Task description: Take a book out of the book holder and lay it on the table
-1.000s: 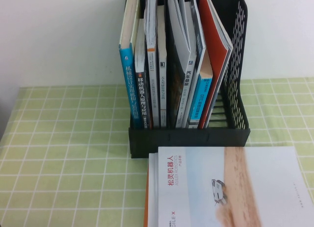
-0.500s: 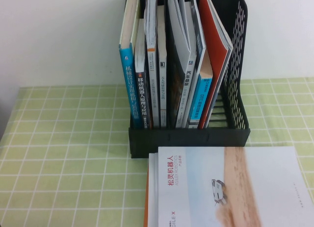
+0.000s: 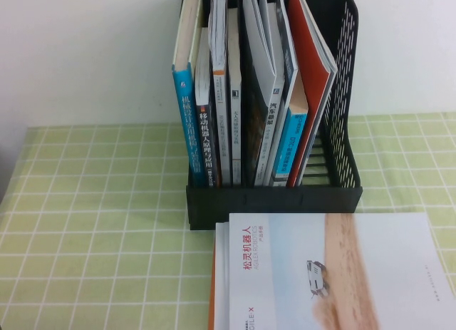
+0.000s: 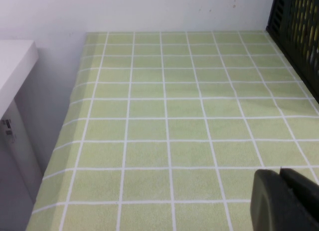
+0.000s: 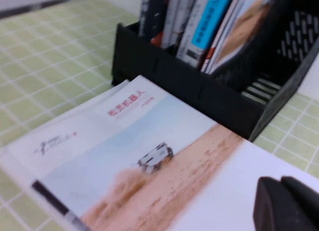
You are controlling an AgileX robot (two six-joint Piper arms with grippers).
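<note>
The book [image 5: 149, 161] lies flat on the surface [image 3: 92, 223] under your right gripper [image 5: 286, 203], pressed together and empty, before the book holder [image 3: 274, 198]. Left gripper [image 4: 286, 201], apparently pressed together, hovers over bare cloth. Retreat low and you could drag the glossy cover askew.

Even, bright, diffuse light across table [image 3: 92, 223]; no hard glare. Soft shadow on cloth just in front of book holder [image 3: 274, 198] low front wall; dark interior between its dividers. High view sharp. Right wrist view soft: book [image 5: 149, 161] cover slightly blurred, book holder behind it blurrier, right gripper [image 5: 286, 203] dark, out of focus. Left wrist view clear, left gripper [image 4: 284, 198] blurred
</note>
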